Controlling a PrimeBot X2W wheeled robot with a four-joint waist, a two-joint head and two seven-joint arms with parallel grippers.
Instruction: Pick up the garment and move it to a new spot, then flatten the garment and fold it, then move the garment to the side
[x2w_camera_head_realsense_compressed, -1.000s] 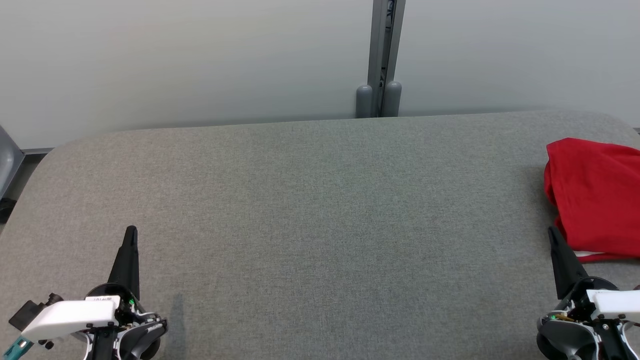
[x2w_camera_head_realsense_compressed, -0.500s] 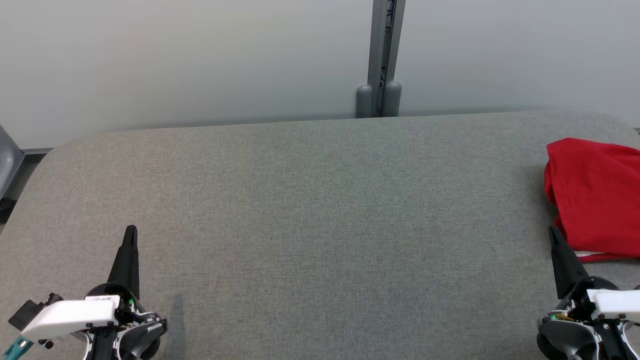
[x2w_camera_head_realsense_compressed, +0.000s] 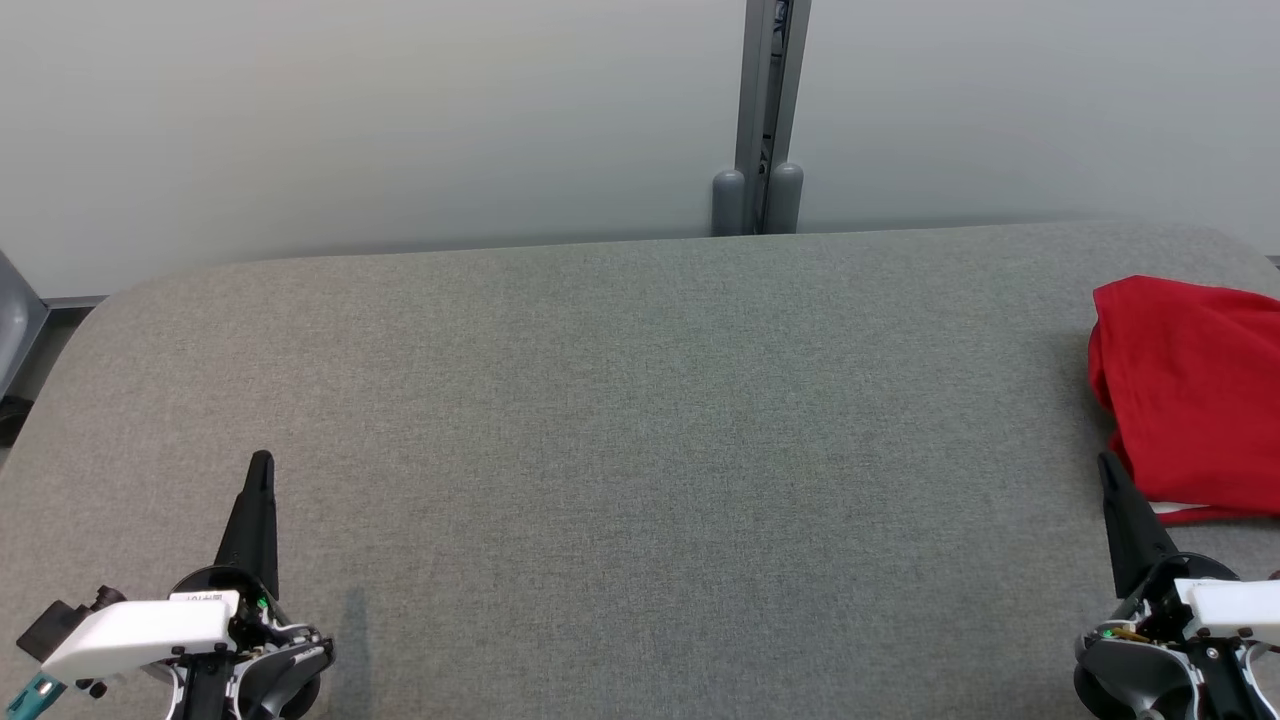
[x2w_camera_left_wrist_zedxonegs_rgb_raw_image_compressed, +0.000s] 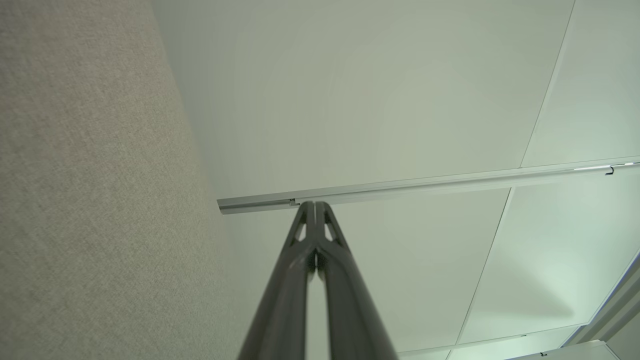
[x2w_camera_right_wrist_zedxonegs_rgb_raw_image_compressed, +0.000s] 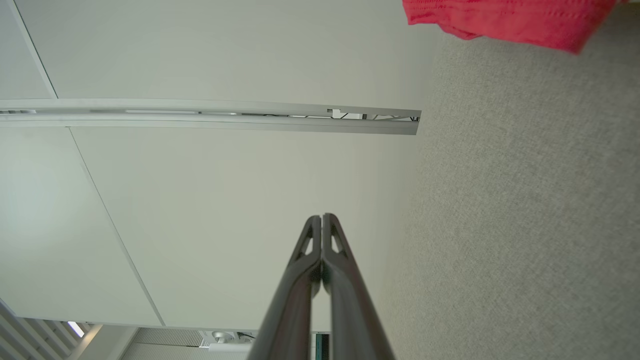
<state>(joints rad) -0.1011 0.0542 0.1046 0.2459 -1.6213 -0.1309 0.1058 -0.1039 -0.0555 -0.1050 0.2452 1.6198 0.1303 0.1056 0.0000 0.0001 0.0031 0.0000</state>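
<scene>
Looking down from the head, we are seeing a big grey table (x2w_camera_head_realsense_compressed: 640, 400) with a pale wall (x2w_camera_head_realsense_compressed: 350, 120) behind it and a grey post (x2w_camera_head_realsense_compressed: 768, 100) standing up at the back. The red garment (x2w_camera_head_realsense_compressed: 1190, 390) is lying in a folded stack on the right end of the table, and part of it is running off the side of the picture. A thin white edge is peeking out at the bottom of the stack. The left gripper (x2w_camera_head_realsense_compressed: 262, 462) is sitting at the lower left over bare table, far from the garment. Its two dark fingers are pressing together into one point and are holding nothing. The right gripper (x2w_camera_head_realsense_compressed: 1105, 462) is sitting at the lower right, and its tip is pointing up just beside the near edge of the garment. Its fingers are pressing together too, with nothing between them. From the left wrist, the left fingers (x2w_camera_left_wrist_zedxonegs_rgb_raw_image_compressed: 289, 300) are meeting at the tips, with the table on the left and the wall and a silver rail (x2w_camera_left_wrist_zedxonegs_rgb_raw_image_compressed: 425, 185) past them. From the right wrist, the right fingers (x2w_camera_right_wrist_zedxonegs_rgb_raw_image_compressed: 294, 300) are squeezing tight together as well, the table is lying on the right, and a bit of the garment is showing in the top right corner, apart from the fingertips.
</scene>
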